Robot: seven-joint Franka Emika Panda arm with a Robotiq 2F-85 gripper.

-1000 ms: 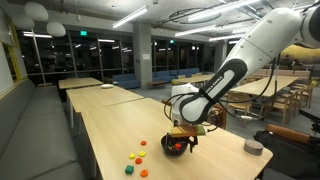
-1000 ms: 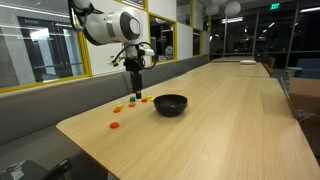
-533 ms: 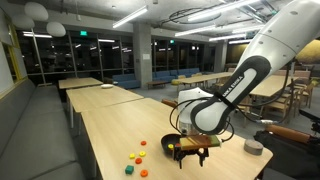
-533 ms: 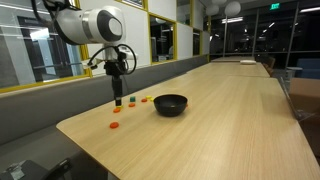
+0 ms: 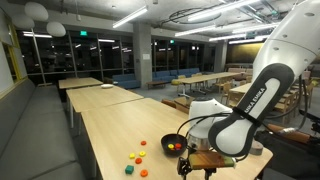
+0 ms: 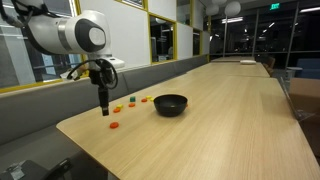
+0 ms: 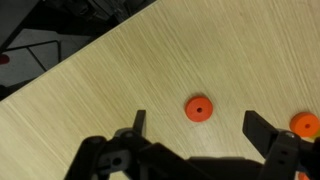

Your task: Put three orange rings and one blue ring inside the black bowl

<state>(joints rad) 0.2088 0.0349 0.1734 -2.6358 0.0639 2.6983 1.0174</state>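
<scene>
Orange rings (image 7: 199,108): in wrist view one lies flat on the pale wood tabletop (image 7: 100,70), w/ a second at the right edge of frame (image 7: 306,124), the two well apart. The hand (image 7: 196,120) is spread fully wide and holds nothing. Its dark fingers (image 7: 138,122) stand either side of the nearer ring w/ clear wood between, touching neither ring. Can't tell from this view how high the tips are off the wood.

In an exterior view the hand (image 6: 103,108) points straight down just over the tabletop (image 6: 220,110), at the end of the ring scatter furthest from the bowl. One orange ring (image 6: 113,125) lies just beside it toward the tabletop edge. More small rings (image 6: 132,101) trail from there toward the black bowl (image 6: 170,104). The bowl sits upright near them, apart from the hand.

In an exterior view the black bowl (image 5: 172,144) sits beside the hand (image 5: 200,160), w/ an orange speck inside, too small to say what. Loose on the wood nearby are orange pieces (image 5: 143,143), a yellow ring (image 5: 132,156) and a green block (image 5: 128,170). The white arm (image 5: 262,95) bends down over the tabletop end.
</scene>
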